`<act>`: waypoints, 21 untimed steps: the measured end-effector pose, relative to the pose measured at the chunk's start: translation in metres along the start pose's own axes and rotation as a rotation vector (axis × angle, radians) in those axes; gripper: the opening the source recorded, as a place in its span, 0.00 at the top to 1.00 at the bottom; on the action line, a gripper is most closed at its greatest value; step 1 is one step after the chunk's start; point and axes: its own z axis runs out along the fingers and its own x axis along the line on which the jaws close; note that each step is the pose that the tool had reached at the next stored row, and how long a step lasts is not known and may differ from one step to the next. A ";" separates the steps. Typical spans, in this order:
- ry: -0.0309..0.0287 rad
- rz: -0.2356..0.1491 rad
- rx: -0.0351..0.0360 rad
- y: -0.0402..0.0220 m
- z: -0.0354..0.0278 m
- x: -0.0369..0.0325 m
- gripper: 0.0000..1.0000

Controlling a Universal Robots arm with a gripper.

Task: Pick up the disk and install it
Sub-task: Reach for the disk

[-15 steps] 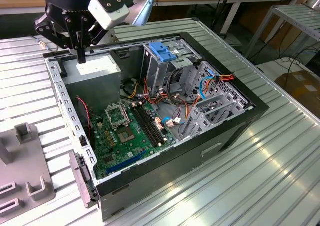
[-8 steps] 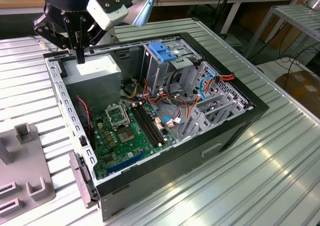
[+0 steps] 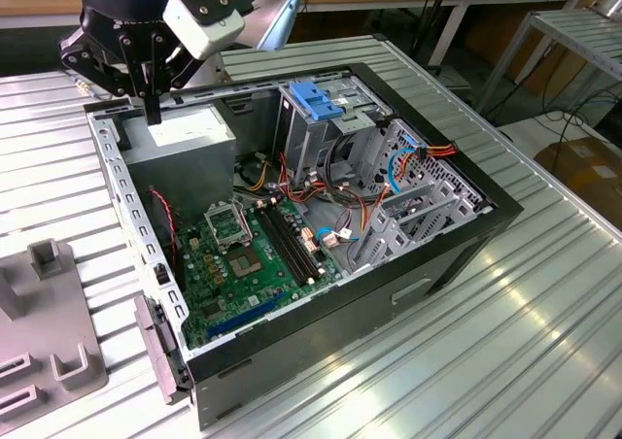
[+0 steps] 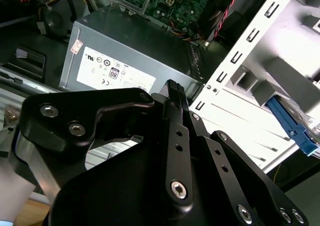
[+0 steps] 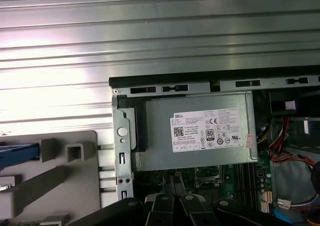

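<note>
In the exterior view, find the tool point(image 3: 153, 114) just above the grey box point(image 3: 185, 138) inside the open computer case point(image 3: 389, 293), tips pressed together on nothing. Also inside the case: a blue latch point(image 3: 316, 99), a green board point(image 3: 243, 264) and loose wires point(image 3: 335, 211). In the second wrist view, spot the disk point(image 4: 289, 122) outside the case, past its white wall point(image 4: 240, 101). In the first wrist view, see its blue edge on a grey holder point(image 5: 65, 186) beside the case, likely parked there for easy grabbing. Mind the case wall between tool and disk.
</note>
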 end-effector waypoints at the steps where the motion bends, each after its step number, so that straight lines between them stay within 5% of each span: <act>1: 0.0000 0.000 0.0000 0.0000 0.0000 0.0003 0.90; 21: 0.0000 0.000 0.0000 -0.0006 0.0000 0.0082 0.90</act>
